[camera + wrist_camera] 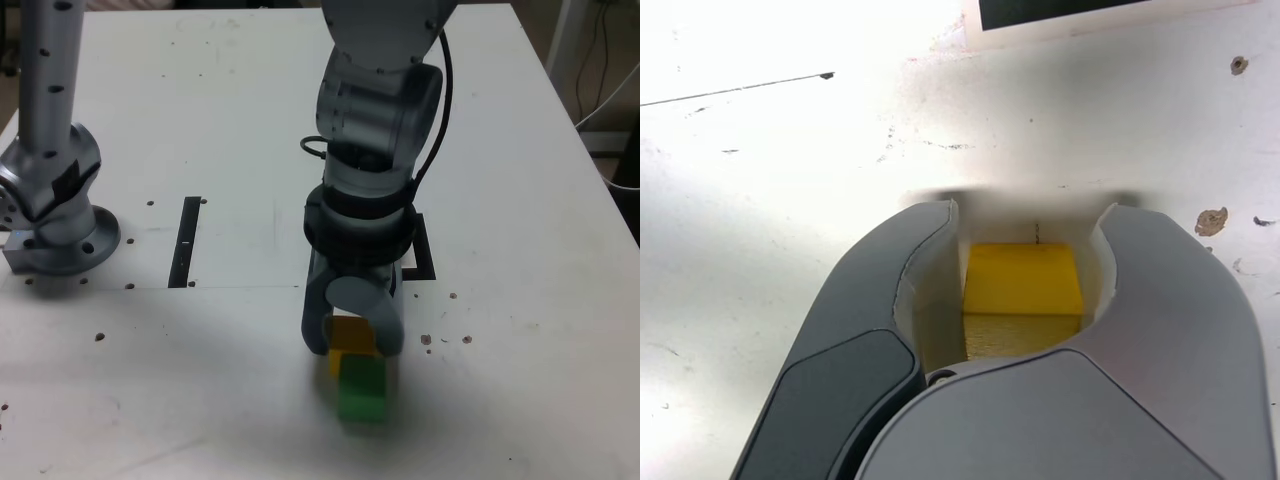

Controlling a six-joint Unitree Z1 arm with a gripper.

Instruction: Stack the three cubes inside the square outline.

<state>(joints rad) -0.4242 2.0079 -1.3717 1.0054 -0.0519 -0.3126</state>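
My gripper [352,340] is down on the white table, shut on the yellow cube [350,333]. The wrist view shows that yellow cube [1023,280] sitting between the two grey jaws, with the gripper [1032,218] closed around its sides. A green cube [360,388] rests on the table right against the yellow one, on the side nearer the exterior camera. Two of the cubes show. The square outline [428,258] lies just behind the arm, mostly hidden by it; its black edge [1060,10] appears beyond the jaws in the wrist view.
A thin black strip [187,240] lies on the table toward the exterior view's left. The grey lower part of my arm, on its round base [55,200], stands at the far left. The table's edge [590,150] runs down the right, with cables beyond it.
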